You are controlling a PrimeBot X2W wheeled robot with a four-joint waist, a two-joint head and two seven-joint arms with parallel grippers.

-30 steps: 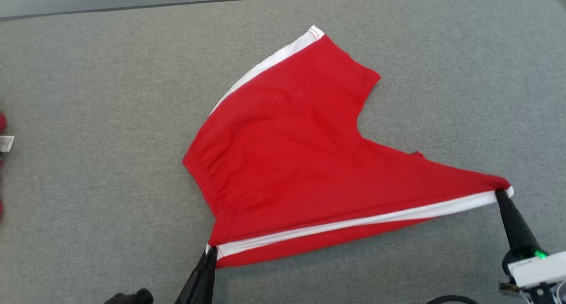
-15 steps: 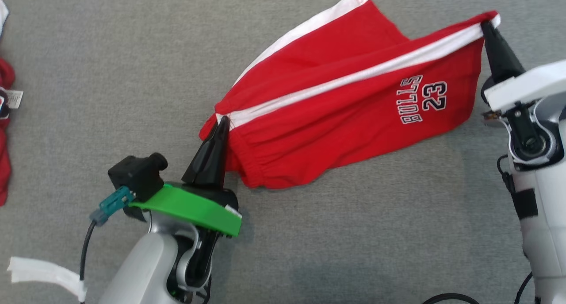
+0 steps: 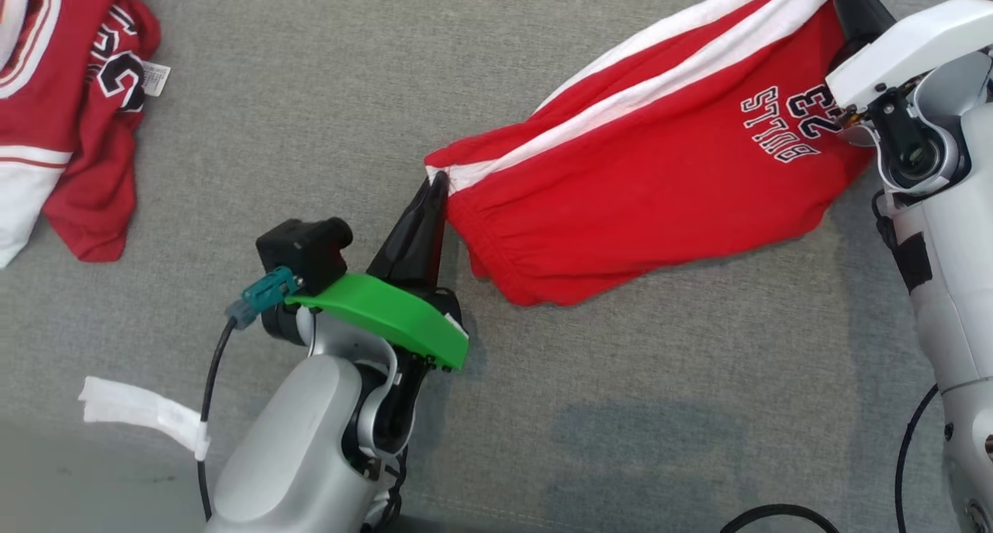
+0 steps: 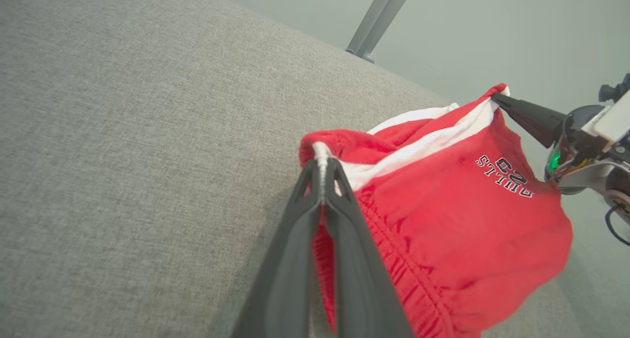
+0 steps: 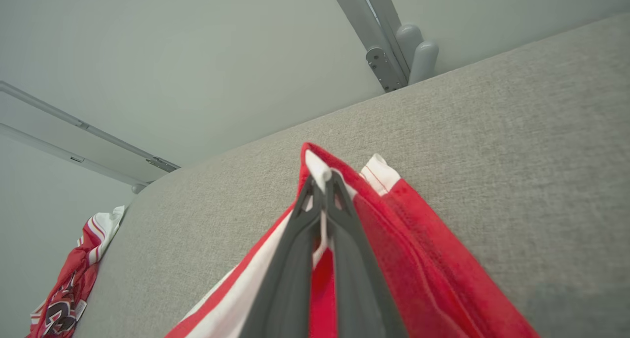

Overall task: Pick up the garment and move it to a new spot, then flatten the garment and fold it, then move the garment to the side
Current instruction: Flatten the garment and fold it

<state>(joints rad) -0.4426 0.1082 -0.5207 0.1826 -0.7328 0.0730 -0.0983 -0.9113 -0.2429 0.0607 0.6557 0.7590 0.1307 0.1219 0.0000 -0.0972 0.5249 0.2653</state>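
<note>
Grey woven fabric surface [image 3: 589,424], broad and flat, backed by a pale wall with a grey metal post [image 5: 381,43] at the far edge. Red shorts [image 3: 644,199] with a white side stripe [image 3: 667,83] and the print "BULLS 23" [image 3: 783,126], lifted and stretched from two held corners toward the upper right of the head view, lowest fold close to the surface; touching or not, cannot tell. Print upside down in the head view. Left gripper [image 3: 439,178], fingers closed on the elasticated waistband corner at the stripe's end, a sliver of white and red cloth pinched between the two dark tips in the left wrist view. Right gripper [image 5: 322,180], fingers likewise clamped on the hem end of the same stripe, cloth falling away beneath on both sides. Green plate [image 3: 388,316] and black camera block [image 3: 306,246] on the left wrist; white housing [image 3: 900,40] on the right wrist. Second red-and-white garment [image 3: 70,122], crumpled, at the upper left of the head view, well apart from the shorts. White strip [image 3: 136,413] on the left arm's cable at the lower left, beside the left forearm. Black cable [image 3: 776,511] looping at the lower right.
</note>
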